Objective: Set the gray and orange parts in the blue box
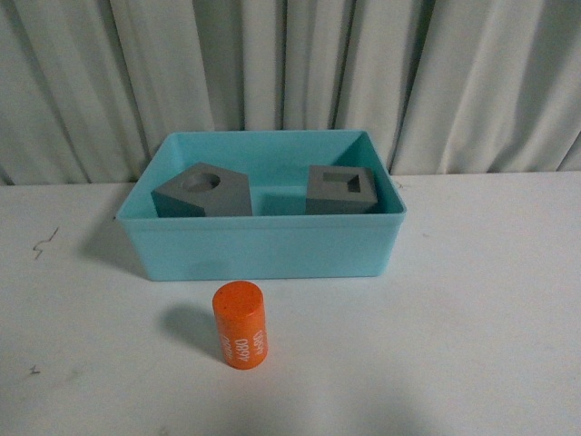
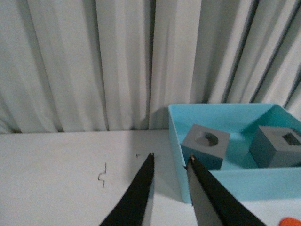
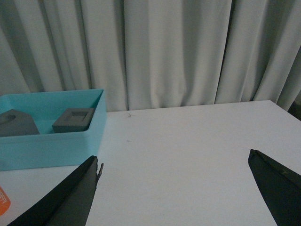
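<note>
Nearly done: round-recess cube [image 1: 201,193] and square-recess cube [image 1: 342,190] both inside blue box [image 1: 263,250], at its left and right ends. Orange cylinder [image 1: 240,325] not yet in, upright on table [image 1: 490,318] just outside box's near wall. My left pincer [image 2: 171,158] narrow, empty; right pincer [image 3: 174,157] wide, empty. Cylinder's white lettering looks like "080"; smaller line unreadable.

A lab-style test bench, by the look of it: a plain white table [image 1: 490,318] backed by a pale pleated curtain [image 1: 272,64], with a turquoise plastic bin [image 1: 263,250], a round-recessed gray cube [image 1: 198,198], a square-recessed gray cube [image 1: 342,193] and a lettered orange cylinder [image 1: 240,325].
</note>
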You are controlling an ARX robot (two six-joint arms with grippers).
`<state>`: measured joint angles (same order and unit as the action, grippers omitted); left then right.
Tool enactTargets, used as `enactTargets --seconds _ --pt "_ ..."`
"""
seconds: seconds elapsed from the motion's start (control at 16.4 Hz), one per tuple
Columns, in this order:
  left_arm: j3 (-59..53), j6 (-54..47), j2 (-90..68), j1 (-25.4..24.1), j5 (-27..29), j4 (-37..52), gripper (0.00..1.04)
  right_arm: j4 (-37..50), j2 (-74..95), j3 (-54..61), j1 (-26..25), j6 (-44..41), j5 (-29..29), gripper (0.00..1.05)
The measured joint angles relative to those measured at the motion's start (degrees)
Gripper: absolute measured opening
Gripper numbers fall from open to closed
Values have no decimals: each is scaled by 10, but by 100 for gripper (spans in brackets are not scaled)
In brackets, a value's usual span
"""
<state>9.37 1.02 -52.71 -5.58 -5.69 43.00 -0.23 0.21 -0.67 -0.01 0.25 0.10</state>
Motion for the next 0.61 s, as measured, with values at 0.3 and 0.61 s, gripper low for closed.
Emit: enactTargets --seconds 0.3,0.61 --pt "-43 -2 96 59 51 -51 2 0 0 0 0 0 -1 98" --pt "-72 -2 159 56 57 -77 2 0 0 0 0 0 -1 98"
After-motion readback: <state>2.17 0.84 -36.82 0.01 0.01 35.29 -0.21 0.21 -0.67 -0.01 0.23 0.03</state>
